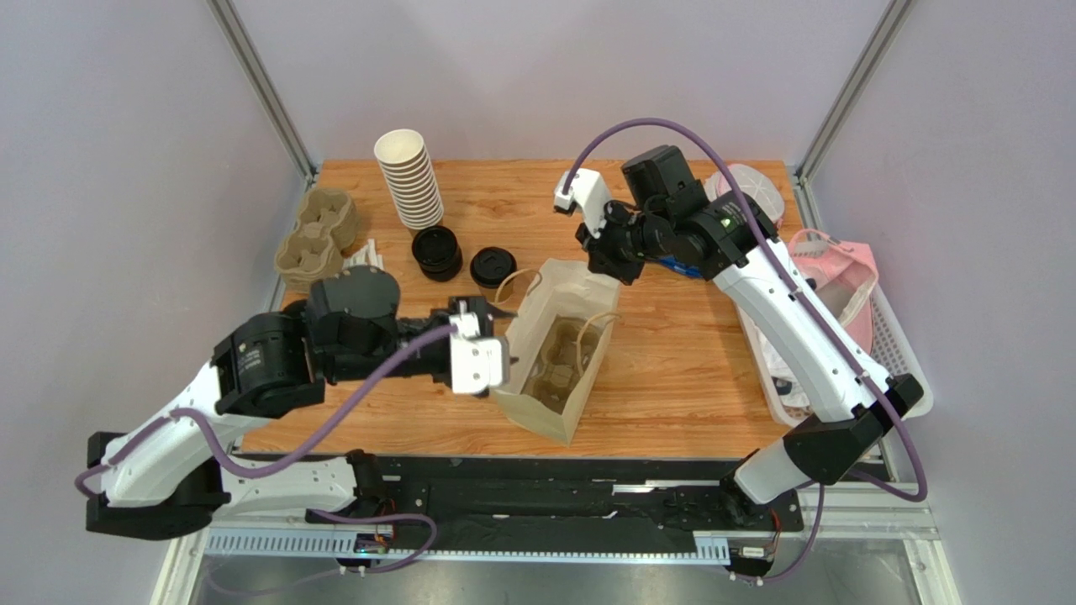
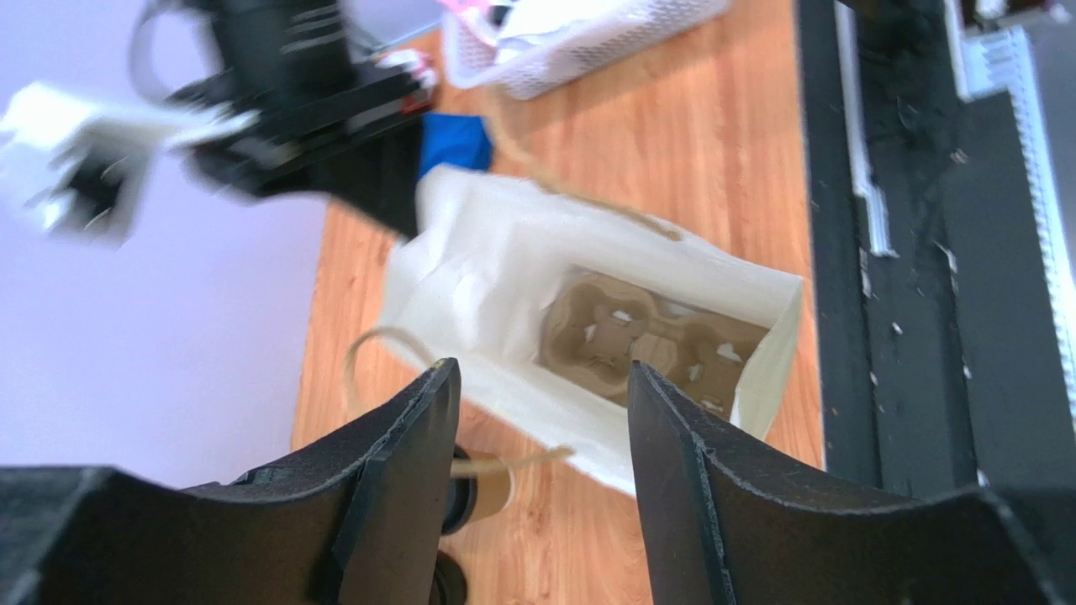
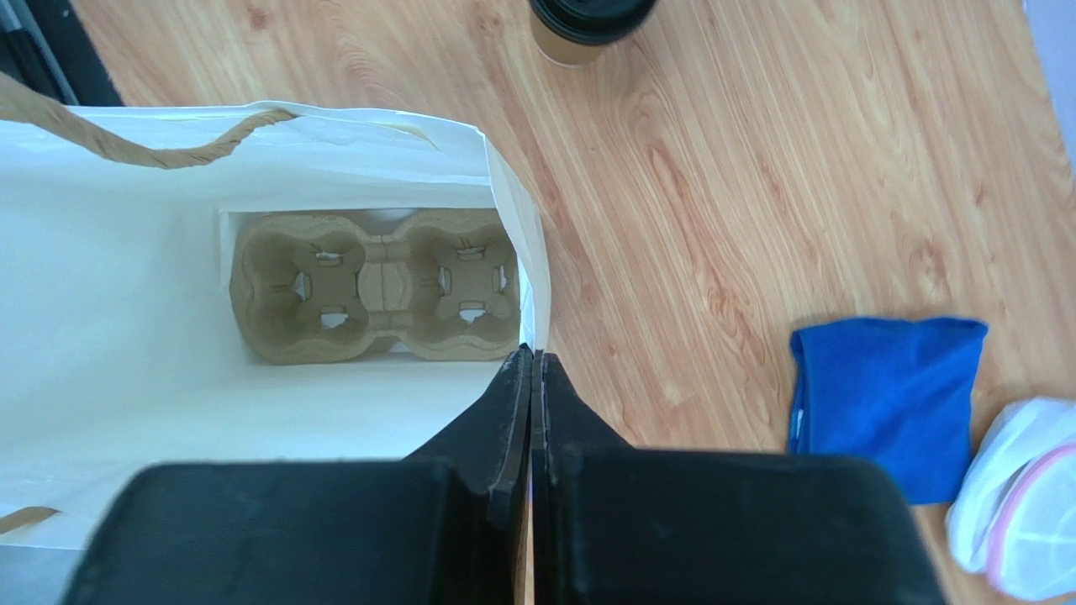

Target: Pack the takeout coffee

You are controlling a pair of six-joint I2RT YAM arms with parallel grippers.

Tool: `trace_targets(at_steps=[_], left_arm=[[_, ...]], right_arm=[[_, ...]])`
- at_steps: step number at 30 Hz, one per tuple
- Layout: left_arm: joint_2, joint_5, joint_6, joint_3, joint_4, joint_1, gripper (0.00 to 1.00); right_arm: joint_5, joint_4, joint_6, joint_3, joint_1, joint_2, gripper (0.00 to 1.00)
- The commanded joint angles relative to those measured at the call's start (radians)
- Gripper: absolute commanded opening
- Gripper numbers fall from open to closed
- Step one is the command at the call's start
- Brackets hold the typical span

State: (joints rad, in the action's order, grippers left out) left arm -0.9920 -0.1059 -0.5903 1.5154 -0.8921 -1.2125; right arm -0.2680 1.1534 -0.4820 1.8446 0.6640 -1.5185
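Observation:
The takeout coffee [image 1: 493, 267], a brown paper cup with a black lid, stands on the table left of the white paper bag [image 1: 556, 359]. A brown cup carrier [image 3: 379, 284] lies at the bottom of the bag. My right gripper [image 3: 531, 359] is shut on the bag's far rim [image 1: 604, 259] and holds the bag open. My left gripper [image 2: 541, 369] is open and empty, hovering beside the bag's left wall [image 1: 496, 359]. The coffee shows past the left fingers [image 2: 493, 492] and at the top of the right wrist view [image 3: 587, 23].
A stack of loose black lids [image 1: 437, 252], a stack of lidless cups [image 1: 409, 177] and spare cup carriers [image 1: 316, 237] sit at the back left. A blue cloth [image 3: 884, 397] lies right of the bag. A white basket [image 1: 884, 340] stands on the right edge.

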Motion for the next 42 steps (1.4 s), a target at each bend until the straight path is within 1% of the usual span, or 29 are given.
trace_targets(at_steps=[1, 2, 3, 5, 6, 8, 9, 11, 13, 14, 15, 16, 17, 18, 19, 20, 21, 25, 26, 27, 29, 31, 32, 35, 38, 42], left_arm=[[-0.014, -0.064, 0.154, 0.084, 0.018, 0.158, 0.61], [-0.019, -0.089, 0.203, 0.092, 0.013, 0.213, 0.61], [-0.034, -0.122, 0.233, 0.098, 0.007, 0.308, 0.61], [-0.046, -0.168, 0.298, 0.101, 0.007, 0.425, 0.63], [-0.062, -0.210, 0.316, 0.104, 0.008, 0.529, 0.67], [-0.088, -0.221, 0.330, 0.108, 0.002, 0.585, 0.69], [-0.121, -0.210, 0.339, 0.115, -0.016, 0.632, 0.70], [-0.163, -0.222, 0.357, 0.123, -0.034, 0.675, 0.72], [-0.227, -0.232, 0.377, 0.129, -0.057, 0.726, 0.73], [-0.252, -0.233, 0.379, 0.134, -0.064, 0.738, 0.73], [-0.295, -0.233, 0.394, 0.144, -0.076, 0.749, 0.74], [-0.318, -0.241, 0.400, 0.153, -0.083, 0.774, 0.78], [-0.342, -0.282, 0.403, 0.170, -0.096, 0.787, 0.98], [-0.388, -0.281, 0.414, 0.178, -0.097, 0.800, 0.99], [-0.411, -0.278, 0.447, 0.186, -0.099, 0.811, 0.99], [-0.433, -0.282, 0.452, 0.199, -0.102, 0.824, 0.99], [-0.471, -0.272, 0.454, 0.203, -0.097, 0.826, 0.99], [-0.522, -0.201, 0.509, 0.175, -0.009, 0.827, 0.99], [-0.533, -0.201, 0.498, 0.174, 0.007, 0.827, 0.99], [-0.559, -0.204, 0.489, 0.175, 0.008, 0.827, 0.99], [-0.589, -0.195, 0.486, 0.196, -0.001, 0.827, 0.99], [-0.637, -0.184, 0.489, 0.210, -0.005, 0.827, 0.99], [-0.663, -0.172, 0.481, 0.218, -0.004, 0.827, 0.99], [-0.717, -0.124, 0.468, 0.244, 0.008, 0.827, 0.99], [-0.770, -0.104, 0.449, 0.288, -0.005, 0.826, 0.99], [-0.824, -0.091, 0.428, 0.321, -0.008, 0.826, 0.99]], right_arm=[[-0.022, -0.038, 0.098, -0.022, -0.076, 0.026, 0.00], [-0.022, -0.038, 0.111, -0.030, -0.089, 0.030, 0.00], [-0.019, -0.038, 0.118, -0.051, -0.108, 0.044, 0.00], [0.007, -0.046, 0.137, -0.076, -0.128, 0.064, 0.00], [0.019, -0.049, 0.143, -0.093, -0.136, 0.084, 0.00], [0.039, -0.055, 0.161, -0.136, -0.165, 0.107, 0.00], [0.041, -0.057, 0.167, -0.148, -0.175, 0.125, 0.00], [0.038, -0.055, 0.186, -0.183, -0.196, 0.142, 0.00], [0.032, -0.054, 0.191, -0.200, -0.204, 0.165, 0.02], [0.032, -0.052, 0.191, -0.211, -0.205, 0.172, 0.05], [0.026, -0.052, 0.189, -0.215, -0.205, 0.176, 0.11], [0.024, -0.047, 0.187, -0.219, -0.207, 0.185, 0.15], [0.021, -0.044, 0.177, -0.222, -0.207, 0.190, 0.19], [0.015, -0.041, 0.171, -0.222, -0.208, 0.192, 0.27], [0.013, -0.038, 0.168, -0.223, -0.208, 0.196, 0.32], [0.013, -0.038, 0.166, -0.226, -0.208, 0.198, 0.34], [0.013, -0.038, 0.161, -0.228, -0.208, 0.198, 0.35], [0.018, -0.035, 0.157, -0.223, -0.210, 0.193, 0.37], [0.018, -0.035, 0.157, -0.222, -0.210, 0.193, 0.39], [0.019, -0.034, 0.157, -0.214, -0.213, 0.193, 0.43], [0.019, -0.031, 0.157, -0.205, -0.213, 0.192, 0.46], [0.019, -0.027, 0.157, -0.194, -0.213, 0.192, 0.52], [0.019, -0.026, 0.158, -0.190, -0.216, 0.192, 0.56], [0.019, -0.024, 0.158, -0.180, -0.221, 0.187, 0.63], [0.019, -0.020, 0.160, -0.171, -0.225, 0.181, 0.66], [0.009, -0.011, 0.166, -0.160, -0.234, 0.178, 0.67]])
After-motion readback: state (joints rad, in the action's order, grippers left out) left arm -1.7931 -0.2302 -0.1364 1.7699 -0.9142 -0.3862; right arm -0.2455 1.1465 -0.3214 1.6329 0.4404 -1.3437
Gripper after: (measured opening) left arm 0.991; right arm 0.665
